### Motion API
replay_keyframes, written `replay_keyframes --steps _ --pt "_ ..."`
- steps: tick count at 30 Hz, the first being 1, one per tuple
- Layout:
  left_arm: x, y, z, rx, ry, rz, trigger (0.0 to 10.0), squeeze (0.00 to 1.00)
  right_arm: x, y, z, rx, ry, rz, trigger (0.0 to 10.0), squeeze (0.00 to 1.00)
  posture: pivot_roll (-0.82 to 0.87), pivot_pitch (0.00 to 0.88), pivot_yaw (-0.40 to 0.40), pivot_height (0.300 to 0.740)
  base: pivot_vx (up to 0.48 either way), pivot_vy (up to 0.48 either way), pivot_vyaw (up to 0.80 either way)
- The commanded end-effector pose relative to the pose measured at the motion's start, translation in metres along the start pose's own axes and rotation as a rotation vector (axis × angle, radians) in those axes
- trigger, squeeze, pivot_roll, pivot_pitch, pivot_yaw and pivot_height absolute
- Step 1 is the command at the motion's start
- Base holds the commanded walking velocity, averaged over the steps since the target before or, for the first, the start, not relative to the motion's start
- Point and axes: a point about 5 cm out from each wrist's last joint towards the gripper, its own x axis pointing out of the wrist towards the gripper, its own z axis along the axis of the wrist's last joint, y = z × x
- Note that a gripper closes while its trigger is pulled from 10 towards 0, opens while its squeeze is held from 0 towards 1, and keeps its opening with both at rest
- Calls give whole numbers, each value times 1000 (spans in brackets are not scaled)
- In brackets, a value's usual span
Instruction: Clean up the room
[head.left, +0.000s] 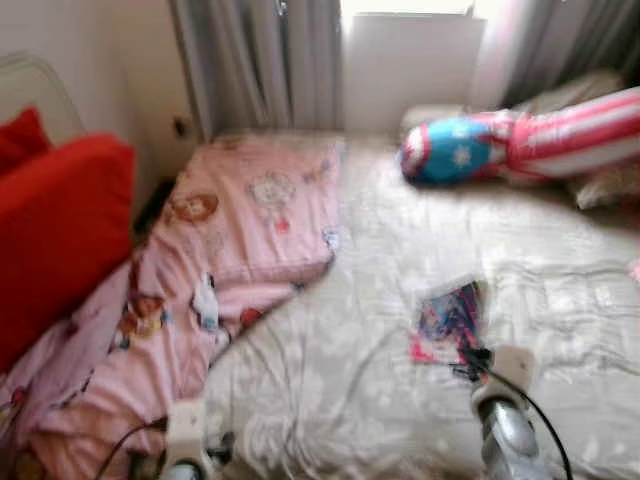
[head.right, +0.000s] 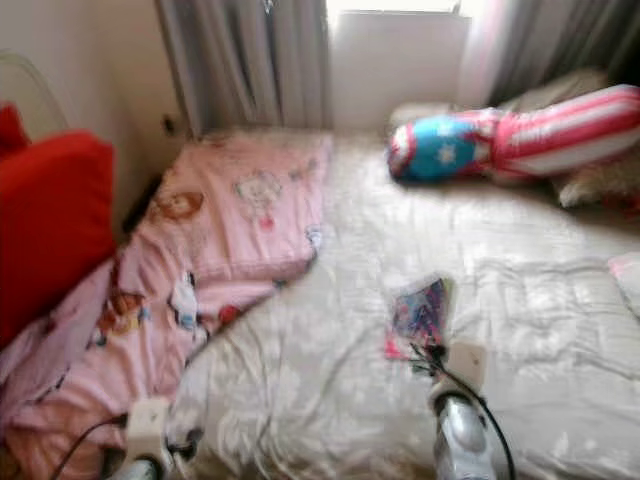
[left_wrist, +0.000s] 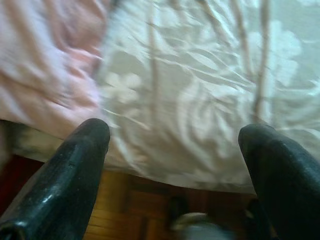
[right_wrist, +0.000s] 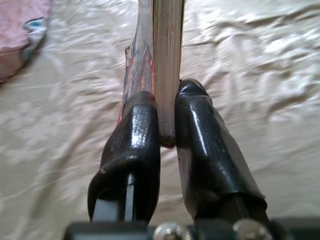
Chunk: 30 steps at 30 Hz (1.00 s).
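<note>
Partly blurred, right end effector (right_wrist: 167, 125) pinches book (right_wrist: 167, 60) over bed (head.left: 400, 400).

The right gripper (right_wrist: 167, 117) had glossy black fingers (right_wrist: 136, 145) pinching a book (right_wrist: 161, 60) of matt paper pages under a shiny cover. The bedsheet (head.left: 380, 330) was sheeny, crinkled cloth; the pink blanket (head.left: 240, 230), left of frame, looked soft and matt.

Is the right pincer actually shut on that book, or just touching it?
Shut on it: the right pincer has its two fingers pressed against either side of the book, pinching its edge.
</note>
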Motion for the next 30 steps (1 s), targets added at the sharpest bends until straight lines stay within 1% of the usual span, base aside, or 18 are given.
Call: replay_keyframes --steps 1,26,27,30 --pt "-2 7 -7 8 33 15 10000 0 4 8 12 4 -58 24 10000 0 -67 0 -30 740 0 -469 0" --pt "-3 7 -9 20 39 7 10000 0 5 9 12 -3 -57 38 10000 0 -72 0 -27 740 0 -465 0" --pt "-3 7 -9 20 39 7 10000 0 5 10 12 -3 -57 38 10000 0 -73 0 -26 740 0 -386 0" --pt "-4 8 -10 17 41 10 10000 0 5 10 11 -2 -56 42 10000 0 -74 0 -25 740 0 0 0"
